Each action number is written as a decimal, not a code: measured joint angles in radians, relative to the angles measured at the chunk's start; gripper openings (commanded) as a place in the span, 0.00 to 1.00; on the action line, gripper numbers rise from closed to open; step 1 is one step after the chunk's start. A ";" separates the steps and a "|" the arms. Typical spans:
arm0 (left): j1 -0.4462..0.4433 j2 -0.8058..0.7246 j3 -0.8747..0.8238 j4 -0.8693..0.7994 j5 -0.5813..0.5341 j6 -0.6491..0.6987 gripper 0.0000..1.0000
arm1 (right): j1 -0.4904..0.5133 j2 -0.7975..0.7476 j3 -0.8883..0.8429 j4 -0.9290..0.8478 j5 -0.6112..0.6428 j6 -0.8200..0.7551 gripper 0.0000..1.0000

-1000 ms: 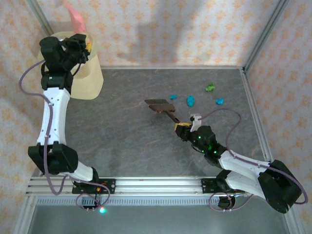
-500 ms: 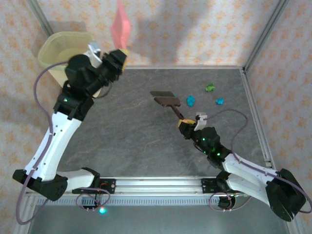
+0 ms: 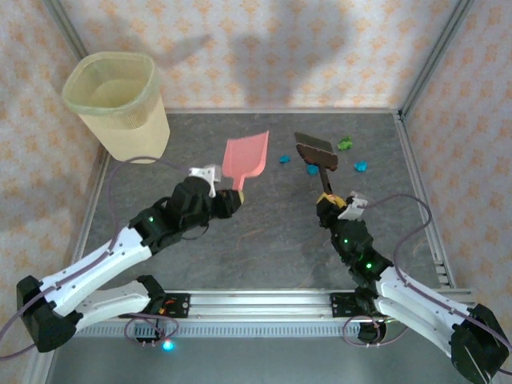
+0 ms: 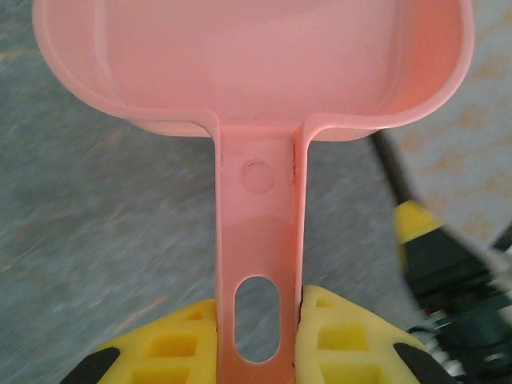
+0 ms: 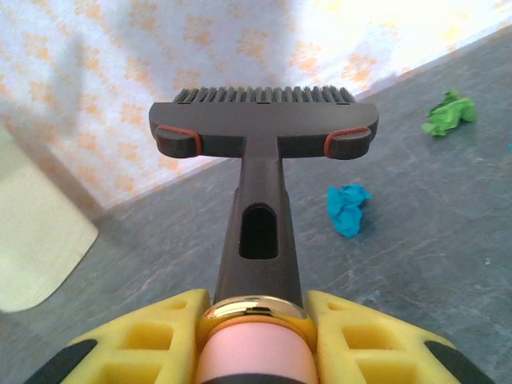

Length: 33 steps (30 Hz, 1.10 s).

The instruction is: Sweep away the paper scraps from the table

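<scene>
On the table [image 3: 264,232], a pale bin [image 3: 120,104] was set at the far left corner. A pink dustpan [image 3: 248,156] was clamped by its handle in the left gripper [image 3: 232,198], a dark brush [image 3: 317,152] likewise in the right gripper [image 3: 328,200]. The paper scraps [image 3: 346,144] were scattered on the table's far right, close around the brush head.

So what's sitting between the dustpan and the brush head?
In the top view, a teal paper scrap lies between the pink dustpan and the brush head.
</scene>
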 measured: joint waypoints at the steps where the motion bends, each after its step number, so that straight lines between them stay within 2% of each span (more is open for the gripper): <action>1: -0.001 -0.017 -0.029 -0.012 -0.013 0.010 0.00 | -0.002 -0.003 -0.003 -0.002 0.011 0.004 0.00; 4: 0.000 -0.009 -0.064 -0.045 -0.053 0.026 0.00 | -0.009 -0.006 -0.011 -0.006 0.039 0.018 0.00; 9: -0.015 0.152 -0.068 -0.058 -0.089 0.041 0.00 | -0.013 -0.006 -0.013 -0.013 0.049 0.025 0.00; 16: -0.148 0.418 -0.041 -0.093 -0.208 0.109 0.00 | -0.014 0.005 -0.012 -0.029 0.080 0.050 0.00; 19: -0.166 0.515 0.002 -0.096 -0.217 0.133 0.00 | -0.018 0.024 0.024 -0.114 0.103 0.067 0.00; 22: -0.177 0.570 0.032 -0.096 -0.224 0.154 0.00 | -0.028 0.075 0.156 -0.293 0.127 0.104 0.00; 27: -0.188 0.607 0.065 -0.097 -0.224 0.175 0.00 | -0.050 0.163 0.398 -0.494 0.123 0.146 0.00; 33: -0.187 0.638 0.084 -0.098 -0.225 0.183 0.00 | -0.119 0.357 0.735 -0.764 -0.009 0.152 0.00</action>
